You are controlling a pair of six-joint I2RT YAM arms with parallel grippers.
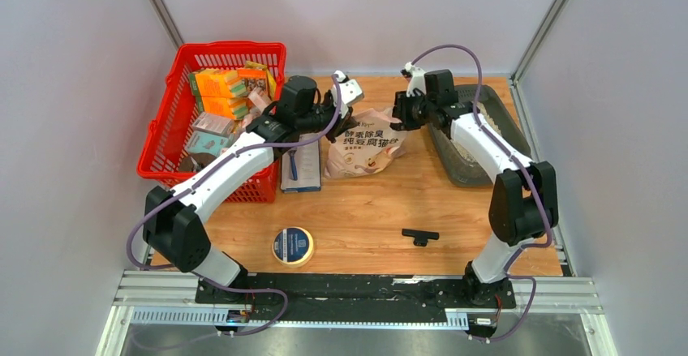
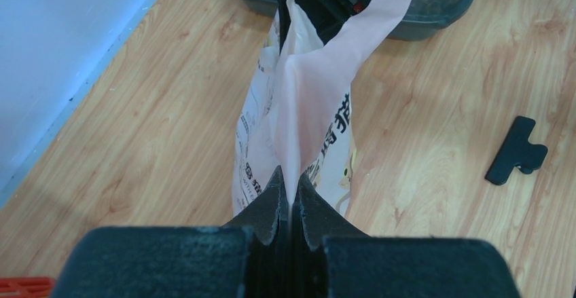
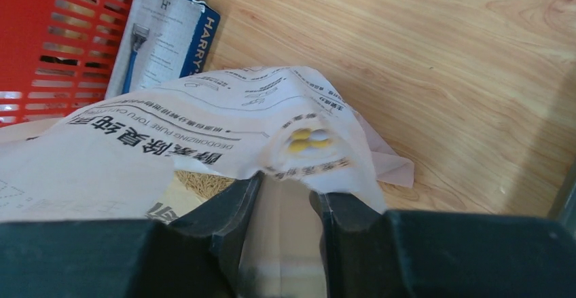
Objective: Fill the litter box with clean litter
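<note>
The pale pink litter bag point(image 1: 361, 141) lies mid-table, stretched between both grippers. My left gripper point(image 1: 345, 96) is shut on a thin edge of the bag point(image 2: 306, 94) at its left top corner, the jaws point(image 2: 290, 182) pressed flat on the film. My right gripper point(image 1: 403, 113) is shut on a thicker fold at the bag's right end point(image 3: 285, 193). The dark grey litter box point(image 1: 479, 141) stands just right of the bag, beside the right arm; its rim point(image 2: 435, 6) shows beyond the bag. Pale granules of clean litter point(image 1: 466, 152) speckle its floor. Tan granules point(image 3: 200, 182) show under a bag fold.
A red mesh basket point(image 1: 211, 121) full of boxes stands at the left. A razor package point(image 1: 298, 165) lies between the basket and the bag. A tape roll point(image 1: 293, 245) and a black clip point(image 1: 419, 235) lie on the near half of the table. Grey walls close in the sides and back.
</note>
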